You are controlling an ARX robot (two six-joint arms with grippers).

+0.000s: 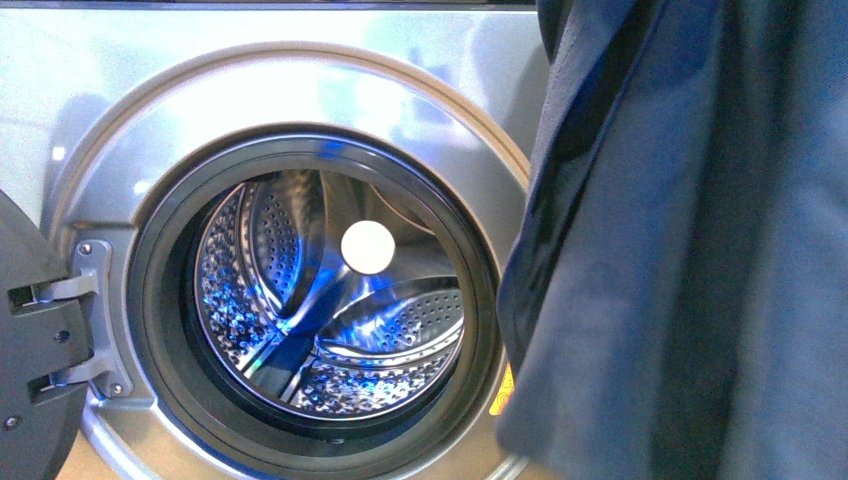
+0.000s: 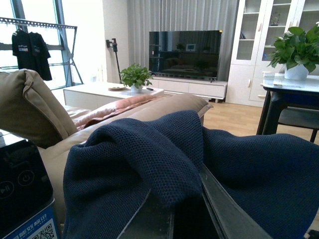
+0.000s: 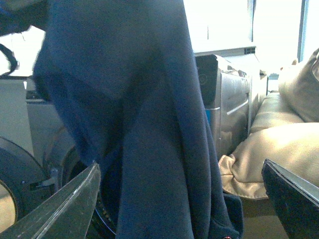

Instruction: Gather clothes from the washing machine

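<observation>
Holds the clothes [image 1: 690,250] outside the empty washing machine [image 1: 330,100] in clamped left gripper [image 2: 182,209], with right gripper [image 3: 179,164] spread wide. Needs depositing yet.

clothes [image 1: 690,250]: navy, hanging freely, draped | washing machine [image 1: 300,90]: grey, open, just beside

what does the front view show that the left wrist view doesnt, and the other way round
Only the front view: the perforated drum, with nothing showing inside it, and the swung-open door.
Only the left wrist view: the left gripper's fingers poking out from under cloth, and the room behind, with a sofa, TV and potted plant.
Both: the navy clothes, hanging beside the porthole in front and bunched over the fingers at the wrist.
</observation>
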